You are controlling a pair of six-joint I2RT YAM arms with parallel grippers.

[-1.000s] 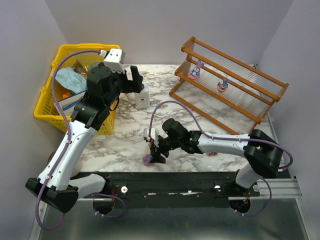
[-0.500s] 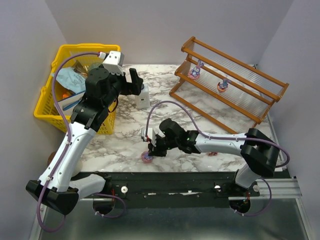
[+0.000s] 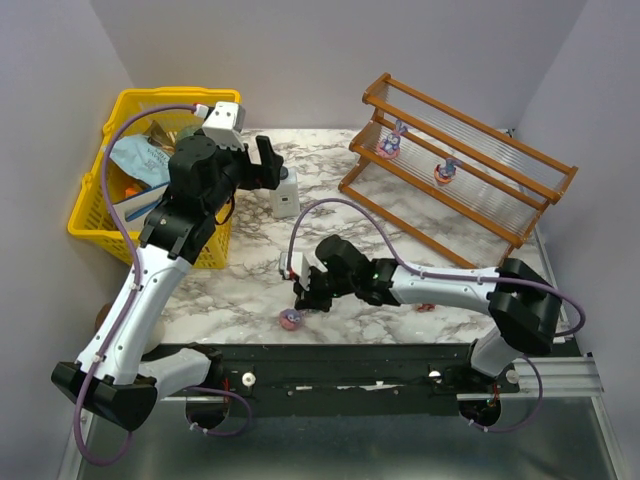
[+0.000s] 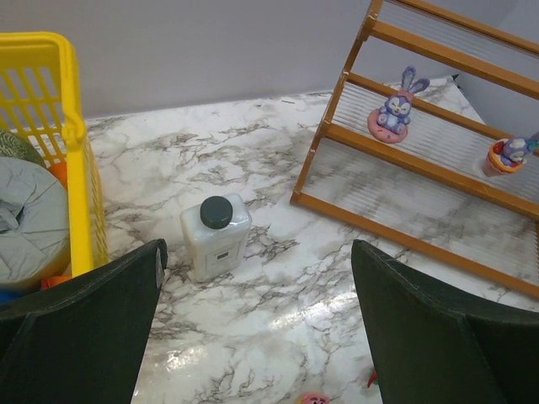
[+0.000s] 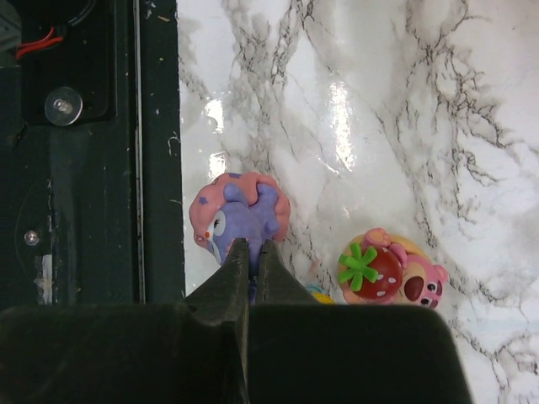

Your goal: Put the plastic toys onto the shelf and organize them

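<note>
Right wrist: bunny toy (image 5: 240, 215), face leftward

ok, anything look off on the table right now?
Yes: the purple bunny toy seems tipped over at the very near edge of the table, right beside the black base rail. The right claw is shut just over it, apparently gripping it by the ears.

No legible text anywhere (label on the white bottle (image 4: 216, 244) only a blur)
</note>
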